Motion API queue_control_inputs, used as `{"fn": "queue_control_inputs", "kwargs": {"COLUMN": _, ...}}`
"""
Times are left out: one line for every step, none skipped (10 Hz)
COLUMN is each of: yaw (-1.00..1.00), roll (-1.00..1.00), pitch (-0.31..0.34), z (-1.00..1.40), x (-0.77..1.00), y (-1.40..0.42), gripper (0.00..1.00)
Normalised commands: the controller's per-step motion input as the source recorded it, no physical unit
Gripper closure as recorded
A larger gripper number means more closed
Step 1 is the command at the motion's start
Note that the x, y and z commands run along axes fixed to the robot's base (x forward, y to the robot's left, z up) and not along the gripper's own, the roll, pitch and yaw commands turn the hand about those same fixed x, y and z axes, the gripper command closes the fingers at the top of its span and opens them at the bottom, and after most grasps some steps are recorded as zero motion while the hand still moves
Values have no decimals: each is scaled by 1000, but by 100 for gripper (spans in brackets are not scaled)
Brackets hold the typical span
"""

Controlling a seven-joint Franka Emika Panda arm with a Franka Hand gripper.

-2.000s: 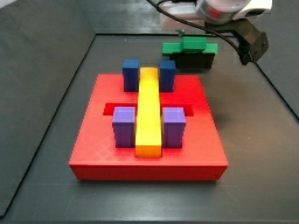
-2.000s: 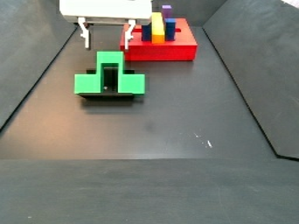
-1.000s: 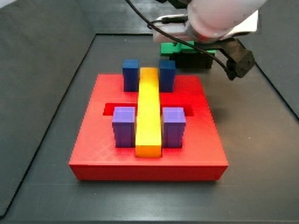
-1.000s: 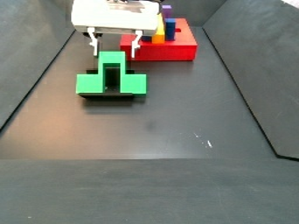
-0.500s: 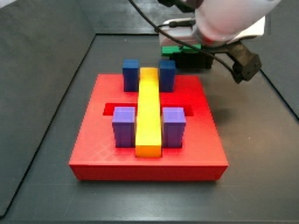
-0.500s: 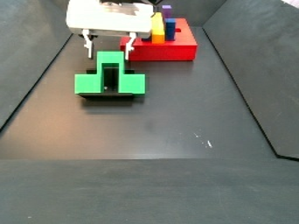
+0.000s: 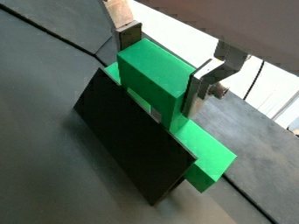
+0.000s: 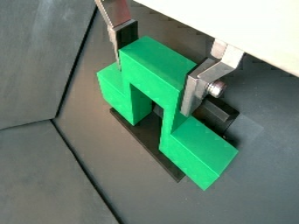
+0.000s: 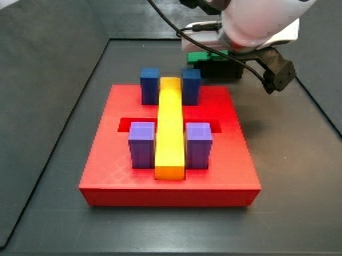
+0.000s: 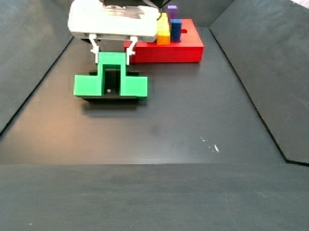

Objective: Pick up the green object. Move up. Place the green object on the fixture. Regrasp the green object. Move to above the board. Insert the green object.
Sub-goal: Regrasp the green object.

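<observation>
Plainly, we found the small bright green stepped plastic block [image 8: 158,105] sitting on the small black fixture [image 7: 135,144], with the hand [image 8: 163,61] lowered around its raised central stem. In both wrist views the silver fingers [image 7: 208,77] stood on either side of that stem, close to its faces, but we could not tell whether the pads were pressing or just clear, so we could not say if the hand was gripping. In a side view the hand [image 10: 111,52] hung over the block, whose wide crossbar faced the camera and whose stem ran back toward the large red square board [image 10: 182,50]; the crossbar line looked like its long axis. We judged the regrasp to be the risky part: an off-centre closing could twist the block on the fixture or tip it off. A skewed grip would then spoil alignment with the slot beside the long yellow bar [image 9: 170,125].
</observation>
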Motion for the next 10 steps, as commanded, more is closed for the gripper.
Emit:
{"fn": "queue_control_inputs", "kwargs": {"yaw": 0, "roll": 0, "pitch": 0, "z": 0, "x": 0, "y": 0, "gripper": 100}}
{"fn": "queue_control_inputs", "kwargs": {"yaw": 0, "roll": 0, "pitch": 0, "z": 0, "x": 0, "y": 0, "gripper": 100}}
{"fn": "queue_control_inputs", "kwargs": {"yaw": 0, "roll": 0, "pitch": 0, "z": 0, "x": 0, "y": 0, "gripper": 100}}
{"fn": "queue_control_inputs", "kwargs": {"yaw": 0, "roll": 0, "pitch": 0, "z": 0, "x": 0, "y": 0, "gripper": 100}}
{"fn": "queue_control_inputs", "kwargs": {"yaw": 0, "roll": 0, "pitch": 0, "z": 0, "x": 0, "y": 0, "gripper": 100}}
{"fn": "queue_control_inputs", "kwargs": {"yaw": 0, "roll": 0, "pitch": 0, "z": 0, "x": 0, "y": 0, "gripper": 100}}
{"fn": "queue_control_inputs", "kwargs": {"yaw": 0, "roll": 0, "pitch": 0, "z": 0, "x": 0, "y": 0, "gripper": 100}}
{"fn": "queue_control_inputs", "kwargs": {"yaw": 0, "roll": 0, "pitch": 0, "z": 0, "x": 0, "y": 0, "gripper": 100}}
{"fn": "queue_control_inputs", "kwargs": {"yaw": 0, "roll": 0, "pitch": 0, "z": 0, "x": 0, "y": 0, "gripper": 100}}
{"fn": "queue_control_inputs", "kwargs": {"yaw": 0, "roll": 0, "pitch": 0, "z": 0, "x": 0, "y": 0, "gripper": 100}}
